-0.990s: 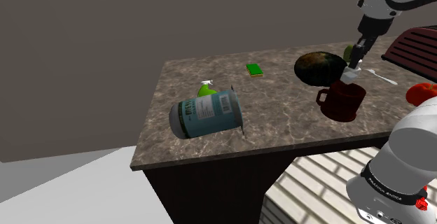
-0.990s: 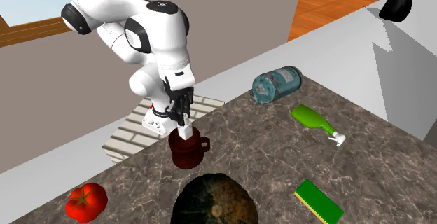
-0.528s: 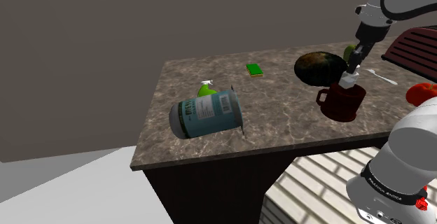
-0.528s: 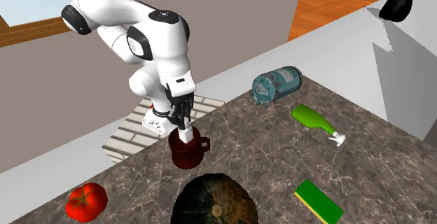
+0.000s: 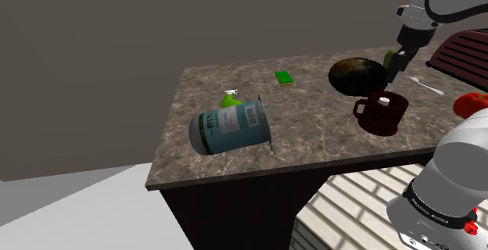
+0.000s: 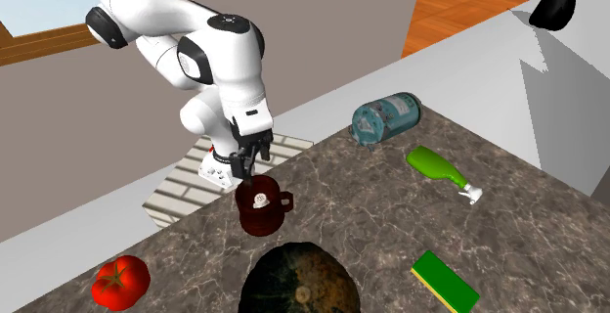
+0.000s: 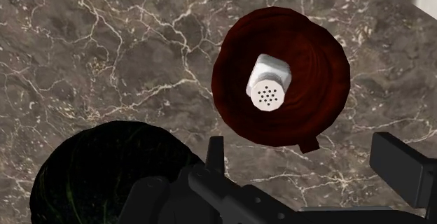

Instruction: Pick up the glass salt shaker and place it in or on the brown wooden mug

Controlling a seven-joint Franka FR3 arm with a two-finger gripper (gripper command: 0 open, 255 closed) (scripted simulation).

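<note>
**White shaker sits inside the mug; gripper open above it**

Shoulder view: a marble counter fills the middle. Near its right end stands one dark red-brown mug. One white shaker rests inside it, with only its cap showing at the rim. The black gripper hangs just above and behind the mug, clear of both. Also on the counter, counted:
- one teal jar on its side
- one green bottle just behind the jar
- one green sponge
- one dark ball close behind the mug
- one tomato at the right edge

Second exterior view: the white arm reaches down to the mug. The gripper hovers just over the rim. The shaker lies within the mug, touching neither finger.

Wrist view: looking straight down, the shaker leans inside the mug, with its dotted cap facing up. The two fingers stand wide apart and hold nothing.

Judging from these views, the pick and the placing are done. What seems left is only to lift the arm away without knocking the mug.
</note>
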